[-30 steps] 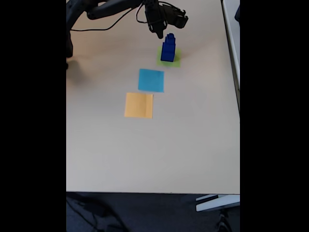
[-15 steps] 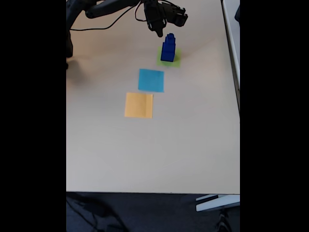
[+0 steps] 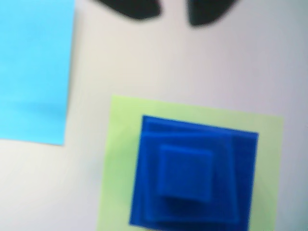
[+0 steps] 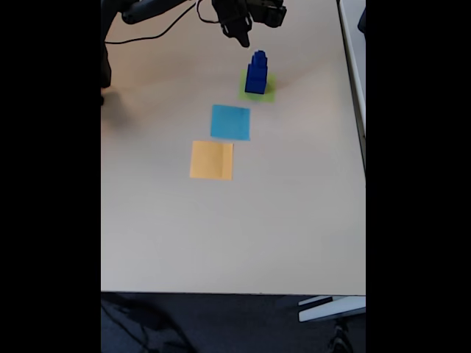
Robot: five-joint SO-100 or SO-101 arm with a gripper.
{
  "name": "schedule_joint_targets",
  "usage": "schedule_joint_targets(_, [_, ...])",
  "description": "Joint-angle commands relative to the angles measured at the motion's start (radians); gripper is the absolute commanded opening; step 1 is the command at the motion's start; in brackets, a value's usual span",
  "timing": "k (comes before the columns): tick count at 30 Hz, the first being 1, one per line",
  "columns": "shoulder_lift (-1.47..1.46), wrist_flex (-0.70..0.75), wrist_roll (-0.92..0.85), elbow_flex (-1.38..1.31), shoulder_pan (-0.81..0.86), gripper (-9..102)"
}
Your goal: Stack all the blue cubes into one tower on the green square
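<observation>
End effector [image 4: 243, 38] empty, fingers apart in wrist view, raised just beyond tower [image 4: 256, 72], on its far-left side in fixed view. Tower upright on green square [image 4: 268, 90], far part of worktop [image 4: 294, 206]. Stack looks complete; clear retreat is up and away.

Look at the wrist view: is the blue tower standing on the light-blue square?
No, the tower stands on the green square; the light-blue square lies bare beside it.

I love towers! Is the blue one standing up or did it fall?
Standing: the tower rises upright on the green square.
</observation>
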Motion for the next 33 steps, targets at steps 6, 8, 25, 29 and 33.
schedule_joint_targets(6, [0.169,0.006,-0.057,0.069,0.066,0])
schedule_joint_targets(8, [0.172,0.014,-0.064,0.072,0.074,0])
schedule_joint_targets(25, [0.161,0.044,-0.058,0.081,0.092,0])
schedule_joint_targets(29, [0.158,0.044,-0.051,0.092,0.092,0])
schedule_joint_targets(33, [0.158,0.041,-0.038,0.103,0.086,0])
